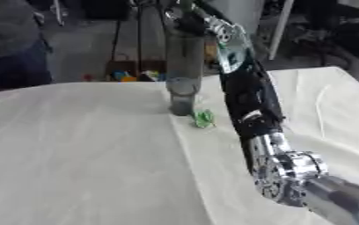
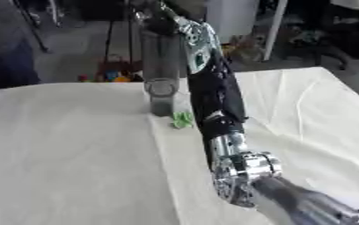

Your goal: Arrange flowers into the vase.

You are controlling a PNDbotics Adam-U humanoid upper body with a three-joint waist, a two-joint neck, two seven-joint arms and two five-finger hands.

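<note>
A tall clear glass vase [image 1: 184, 74] stands upright on the white cloth near the table's far edge. My right arm [image 1: 248, 96] reaches from the lower right up and across, passing just right of the vase. Its dark right hand [image 1: 188, 18] sits at the vase's top rim, partly cut off by the upper edge of the view. Whether it holds anything is hidden. A small green piece, like a leaf [image 1: 204, 118], lies on the cloth at the vase's foot, to its right. No flower blossom shows clearly.
A white cloth [image 1: 82, 154] with folds covers the table [image 2: 313, 101]. Behind the far edge are small colourful objects [image 1: 133, 77] on the floor, stand legs, and a person in dark clothes [image 1: 9, 48] at the far left.
</note>
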